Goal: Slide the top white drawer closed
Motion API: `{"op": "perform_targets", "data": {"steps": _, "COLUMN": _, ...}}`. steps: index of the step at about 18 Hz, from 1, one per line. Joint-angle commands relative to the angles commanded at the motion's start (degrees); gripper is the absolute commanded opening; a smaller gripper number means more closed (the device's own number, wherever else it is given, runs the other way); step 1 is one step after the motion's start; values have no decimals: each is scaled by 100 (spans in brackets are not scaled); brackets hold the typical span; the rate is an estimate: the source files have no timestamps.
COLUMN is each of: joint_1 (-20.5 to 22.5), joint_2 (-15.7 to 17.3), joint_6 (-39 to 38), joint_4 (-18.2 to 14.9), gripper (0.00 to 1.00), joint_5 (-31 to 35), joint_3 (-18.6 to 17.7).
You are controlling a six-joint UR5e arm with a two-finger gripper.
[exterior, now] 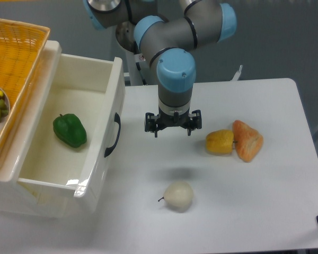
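At far left, the yellow woven basket [16, 58] is cut off by the frame edge, its contents hard to identify. Beside it, the top white drawer [98, 159] stands pulled open at left of frame, holding a green pepper [69, 130]; its black handle [113, 135] faces right. At centre, the gripper [173, 131] hangs above the white table [265, 211], fingers spread, empty, clear of the handle. A pale pear [178, 196] lies lower centre; a yellow fruit [219, 142] touches an orange piece [247, 141] at right.

white table [265, 201] | pale pear [178, 196] | yellow fruit [219, 142] touching orange item [247, 140], possibly bread
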Motion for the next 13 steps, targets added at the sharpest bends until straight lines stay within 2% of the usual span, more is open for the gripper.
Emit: {"op": "perform_targets", "data": {"steps": 13, "joint_1": -378, "joint_2": -255, "joint_6": 26, "joint_4": 0, "gripper": 100, "joint_5": -35, "joint_3": 9}}
